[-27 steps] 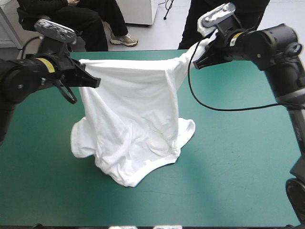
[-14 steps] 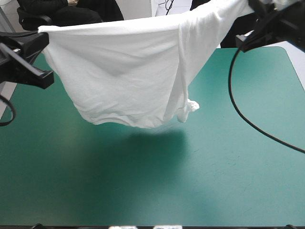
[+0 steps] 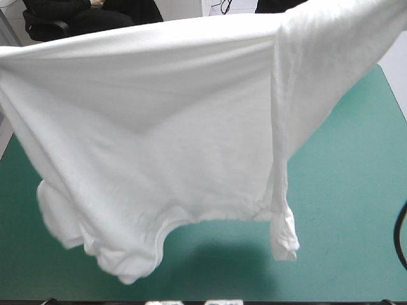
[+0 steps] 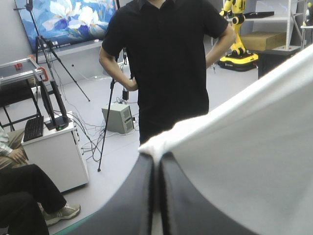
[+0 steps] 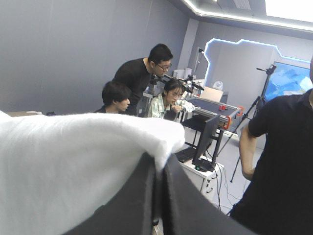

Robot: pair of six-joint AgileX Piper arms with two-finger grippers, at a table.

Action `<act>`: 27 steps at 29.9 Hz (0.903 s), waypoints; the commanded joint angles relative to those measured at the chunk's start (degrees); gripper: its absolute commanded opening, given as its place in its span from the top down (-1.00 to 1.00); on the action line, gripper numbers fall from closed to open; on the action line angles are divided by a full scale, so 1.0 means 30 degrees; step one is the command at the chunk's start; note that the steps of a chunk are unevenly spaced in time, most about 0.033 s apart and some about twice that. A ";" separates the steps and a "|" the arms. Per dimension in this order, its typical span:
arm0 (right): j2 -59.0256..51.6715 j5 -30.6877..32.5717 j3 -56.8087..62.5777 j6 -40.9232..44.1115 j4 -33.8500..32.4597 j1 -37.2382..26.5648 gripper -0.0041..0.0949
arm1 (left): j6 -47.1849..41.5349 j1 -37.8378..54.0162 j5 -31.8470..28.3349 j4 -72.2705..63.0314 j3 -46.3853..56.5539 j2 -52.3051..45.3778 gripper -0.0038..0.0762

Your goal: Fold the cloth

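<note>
The white T-shirt (image 3: 165, 140) hangs stretched wide in the air, high above the teal-green table (image 3: 356, 210), filling most of the high view. Its lower hem and a sleeve (image 3: 283, 235) dangle clear of the cover. Both arms are out of sight in the high view. In the left wrist view my left gripper (image 4: 156, 161) is shut on a corner of the T-shirt (image 4: 254, 156), the cloth running off to one side. In the right wrist view my right gripper (image 5: 159, 166) is shut on the other corner of the T-shirt (image 5: 68, 161).
The shirt casts a shadow (image 3: 216, 254) on the cover beneath it. Bare teal-green cover shows at the right and along the front edge. Both wrist views look level into the room.
Both arms have risen and spread apart, leaving the high view. The T-shirt came off the table and now hangs stretched, closer to the camera.
</note>
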 commanded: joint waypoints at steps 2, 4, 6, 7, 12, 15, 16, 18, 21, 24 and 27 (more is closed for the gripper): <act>-0.0210 -0.0695 -0.0065 -0.0013 0.0053 -0.0081 0.95 | -0.0136 0.0003 -0.0943 0.0437 -0.0157 0.0178 0.95; -0.0210 -0.0386 0.0571 0.0167 0.0053 -0.0081 0.95 | -0.0366 0.0003 -0.0762 0.0339 0.0225 0.0419 0.95; -0.0210 0.0132 0.1401 0.0390 0.0018 -0.0081 0.95 | -0.0485 0.0003 -0.0207 0.0339 0.0725 0.0797 0.95; -0.0164 0.0448 0.1971 0.0390 0.0018 -0.0081 0.95 | -0.0592 0.0003 0.0103 0.0339 0.1011 0.1016 0.95; -0.0163 0.0636 0.5846 0.0352 -0.0063 -0.0081 0.95 | -0.1090 0.0003 0.0312 0.0656 0.3001 0.2081 0.95; -0.0134 -0.0080 0.8272 0.0352 -0.0612 -0.0081 0.95 | -0.1137 0.0003 0.0312 0.0701 0.4340 0.3035 0.95; -0.0038 -0.0502 0.9231 0.0352 -0.1022 -0.0081 0.95 | -0.1227 0.0003 0.0312 0.0701 0.4760 0.3442 0.95; 0.0186 -0.1164 1.0207 0.0352 -0.1575 -0.0081 0.95 | -0.1272 0.0003 0.0145 0.0701 0.5536 0.4336 0.95; 0.1009 -0.1782 1.1276 0.0529 -0.2685 -0.0081 0.95 | -0.1272 0.0003 -0.0266 0.0737 0.6298 0.5729 0.95; 0.2541 -0.1908 1.1398 0.0946 -0.3998 -0.0081 0.95 | -0.1548 0.0003 -0.0704 0.1013 0.6435 0.7485 0.95; 0.4282 -0.2316 1.1398 0.1368 -0.5577 -0.0118 0.95 | -0.1972 0.0003 -0.1553 0.1731 0.6435 0.8998 0.95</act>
